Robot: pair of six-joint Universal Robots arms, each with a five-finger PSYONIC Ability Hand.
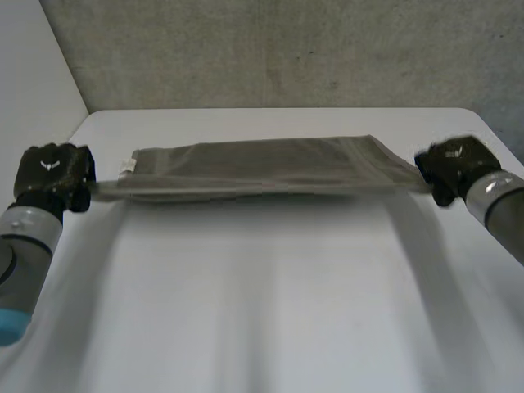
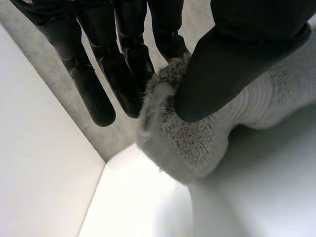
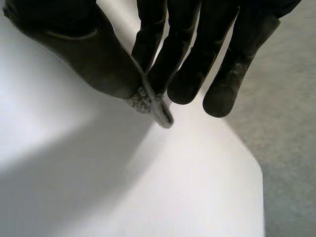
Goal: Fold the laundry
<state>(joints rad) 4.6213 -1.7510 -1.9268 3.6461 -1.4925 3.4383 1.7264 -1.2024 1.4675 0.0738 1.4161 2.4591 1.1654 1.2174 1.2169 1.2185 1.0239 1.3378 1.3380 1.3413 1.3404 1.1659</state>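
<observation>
While the towel [image 1: 262,168] hangs taut near the far edge of the worktop [image 1: 262,311], left robot hand [image 1: 53,173] and right robot hand [image 1: 452,164] pinch its ends.

Tiny white tag [image 1: 128,168] near the towel [image 1: 262,168]'s left end, way too small to read. The towel's end corners vanish inside the left hand [image 1: 54,173] and right hand [image 1: 455,166], so can't see those bits.

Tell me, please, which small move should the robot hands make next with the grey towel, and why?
Probably lower both ends together onto the table. The left robot hand and right robot hand each pinch one end of the grey towel, stretched taut between them, so it would likely land flat.
</observation>
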